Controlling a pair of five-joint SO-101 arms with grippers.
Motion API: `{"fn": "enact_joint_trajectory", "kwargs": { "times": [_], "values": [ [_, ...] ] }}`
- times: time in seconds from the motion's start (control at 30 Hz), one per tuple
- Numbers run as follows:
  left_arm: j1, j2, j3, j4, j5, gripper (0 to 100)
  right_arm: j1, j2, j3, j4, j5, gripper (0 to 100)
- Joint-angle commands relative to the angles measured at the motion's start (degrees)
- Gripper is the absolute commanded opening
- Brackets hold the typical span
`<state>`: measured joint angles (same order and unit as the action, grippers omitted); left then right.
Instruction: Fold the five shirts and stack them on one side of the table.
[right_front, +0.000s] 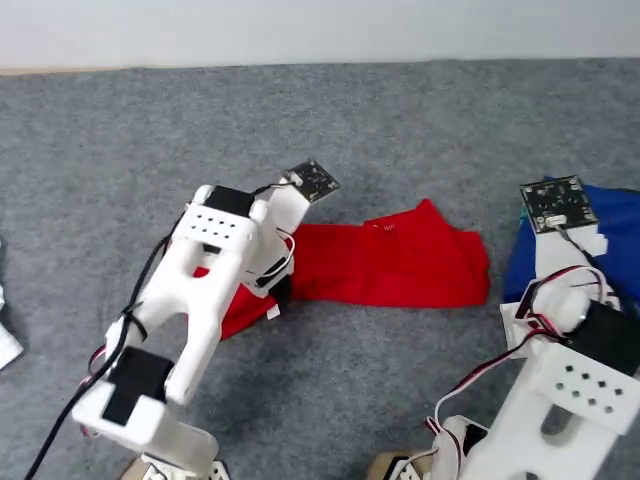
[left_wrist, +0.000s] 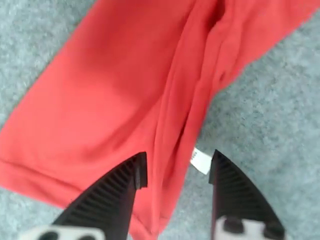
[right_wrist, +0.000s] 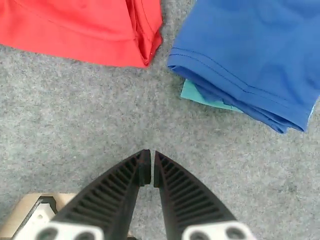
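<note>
Seemingly mid-fold on the red shirt at frame centre, left gripper spread wide astride its bunched edge, right gripper pressed together, empty, near the blue shirt at right; likely needs pinching that edge, then drawing it across.

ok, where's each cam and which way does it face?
High view: fixed overhead, looking down on the table; left arm and right arm show.
Left wrist view: on the left wrist, facing down at the red shirt; open left claw straddles a fold.
Right wrist view: on the right wrist, facing down at the table; shut right claw shows.
Shared: red shirt in all three; blue shirt in high and right wrist.
</note>
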<state>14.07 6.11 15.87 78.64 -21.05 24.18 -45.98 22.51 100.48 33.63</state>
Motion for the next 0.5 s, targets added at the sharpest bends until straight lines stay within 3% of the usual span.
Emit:
{"fn": "enact_joint_trajectory", "kwargs": {
  "times": [0.0, 0.27, 0.47],
  "values": [
    [1.05, 1.32, -2.59, -1.05, -0.44, 21, 0.4, -1.01, -0.26, 2.33, -0.26, 3.2],
    [1.05, 5.54, -2.59, -2.64, -0.44, 21, 0.4, -1.01, -0.26, 2.33, -0.26, 3.2],
    [1.41, 6.15, -2.33, -0.53, -4.48, 9, 0.4, -1.01, -0.26, 2.33, -0.26, 3.2]
  ]
}}
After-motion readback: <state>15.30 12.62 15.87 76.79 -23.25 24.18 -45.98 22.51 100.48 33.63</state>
